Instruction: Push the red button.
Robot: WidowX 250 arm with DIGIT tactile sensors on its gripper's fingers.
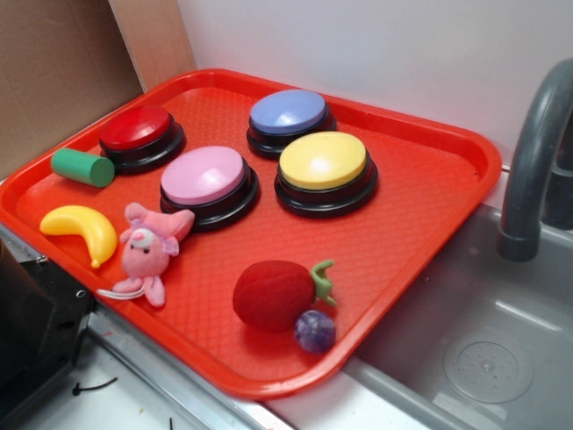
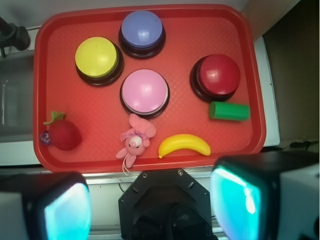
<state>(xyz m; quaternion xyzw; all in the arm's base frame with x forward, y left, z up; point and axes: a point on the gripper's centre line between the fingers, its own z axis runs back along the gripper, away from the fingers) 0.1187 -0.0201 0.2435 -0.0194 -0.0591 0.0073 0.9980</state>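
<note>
red button (image 2: 218,75) on tray (image 2: 240,30), beside green cylinder (image 2: 229,111) | gripper (image 2: 150,205) above tray's near edge, apparently | fingers (image 2: 235,200) wide, empty

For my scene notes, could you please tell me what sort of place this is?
Probably a toy kitchen sink set: a grey basin with a faucet, and beside it a red tray of buttons and toys.

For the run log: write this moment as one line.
phase: pre-approach | gripper: open, above tray's near edge, holding nothing | target: glossy red dome button on black base, untouched | tray: red plastic
</note>
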